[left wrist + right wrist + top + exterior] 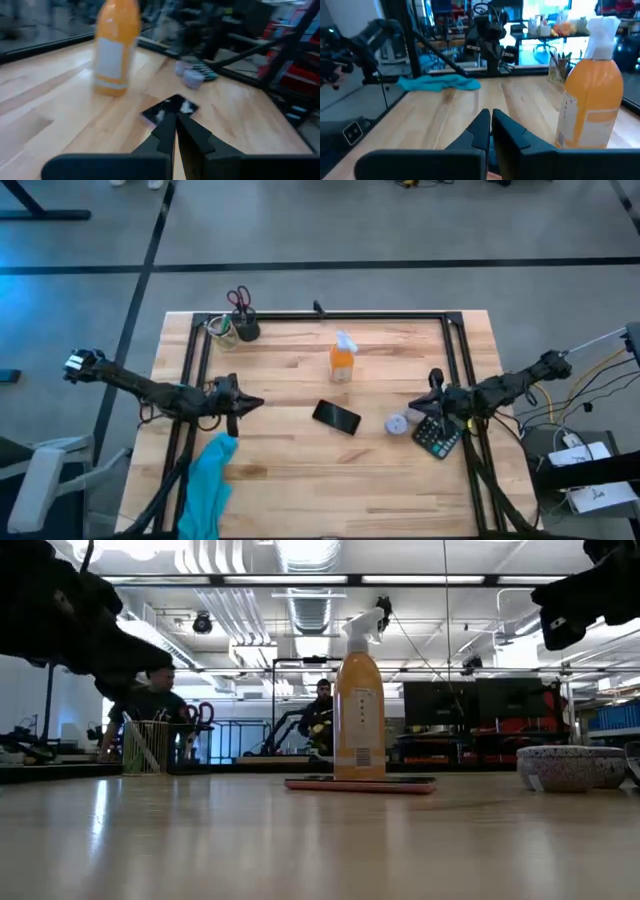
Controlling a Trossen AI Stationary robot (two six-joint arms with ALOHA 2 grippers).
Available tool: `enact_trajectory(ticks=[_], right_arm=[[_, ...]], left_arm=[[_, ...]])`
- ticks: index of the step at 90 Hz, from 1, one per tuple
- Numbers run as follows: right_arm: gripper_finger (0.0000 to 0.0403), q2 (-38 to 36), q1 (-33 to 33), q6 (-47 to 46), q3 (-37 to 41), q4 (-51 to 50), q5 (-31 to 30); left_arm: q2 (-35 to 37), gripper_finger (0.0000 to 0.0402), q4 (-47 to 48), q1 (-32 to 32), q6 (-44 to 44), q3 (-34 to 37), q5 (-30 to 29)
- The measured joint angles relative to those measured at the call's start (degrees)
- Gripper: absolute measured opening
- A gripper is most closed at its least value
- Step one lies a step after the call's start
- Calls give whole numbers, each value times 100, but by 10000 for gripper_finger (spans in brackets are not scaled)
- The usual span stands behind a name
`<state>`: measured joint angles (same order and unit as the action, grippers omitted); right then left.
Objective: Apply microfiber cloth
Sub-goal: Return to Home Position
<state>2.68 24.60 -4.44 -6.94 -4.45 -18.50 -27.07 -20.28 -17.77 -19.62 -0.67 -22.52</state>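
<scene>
1. The microfiber cloth (208, 480), a soft piece of bright turquoise-blue fabric, lies crumpled in a long strip on the pale wooden table (300, 490). It is well apart from the flat black phone (336, 417), on the left arm's side of it and toward the table's front corner.
2. The left gripper (252, 404) hangs between the phone and the cloth, near the end of the cloth closest to the phone, without touching it. In the left wrist view its two dark fingers (161, 136) are pressed together, with nothing between them.
3. The right gripper (437, 388) waits on the opposite side of the phone, far from the cloth. Its fingers (477, 131) are also closed together and empty.
4. The orange plastic spray bottle (343, 360) stands upright just behind the phone, apart from the cloth.
5. The cloth looks light and limp, and it is not fragile. I judge that it will sag and unfold when lifted, and will drag on the wood if it is pulled low.
6. A good place to take hold is a raised fold at the end nearest to the phone. The fingers would need to open first and then pinch through the bunched layers.
</scene>
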Motion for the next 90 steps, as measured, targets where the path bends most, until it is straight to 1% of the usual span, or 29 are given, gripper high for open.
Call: enact_trajectory(ticks=[6, 16, 33, 41, 55, 69, 76, 82, 90], right_arm=[[2, -270, 0, 62, 6, -198, 226], [2, -263, -38, 146, 6, -345, 534], [2, -251, -250, 183, 2, -303, 560], [1, -271, -388, 357, 0, -288, 593], [0, -261, -720, 379, 28, -278, 1014], [0, -267, -1089, 392, 78, -257, 1156], [0, -267, -1359, 492, 78, -102, 1411], [0, -267, -1629, 530, 78, -9, 1741], [0, -265, -1991, 333, 79, -64, 1798]], left_arm=[[125, 0, 15, 4, 121, 0, 228], [280, 0, -9, 72, 279, 2, 291], [435, 0, -17, 338, 348, 2, 394], [483, 0, -17, 466, 344, 4, 556], [478, 0, 19, 604, 364, 4, 623], [472, 0, 16, 690, 406, 4, 874], [472, 0, 8, 776, 413, 4, 880], [472, 0, -24, 882, 413, 4, 1021], [477, 0, -27, 1031, 416, 7, 1159]])
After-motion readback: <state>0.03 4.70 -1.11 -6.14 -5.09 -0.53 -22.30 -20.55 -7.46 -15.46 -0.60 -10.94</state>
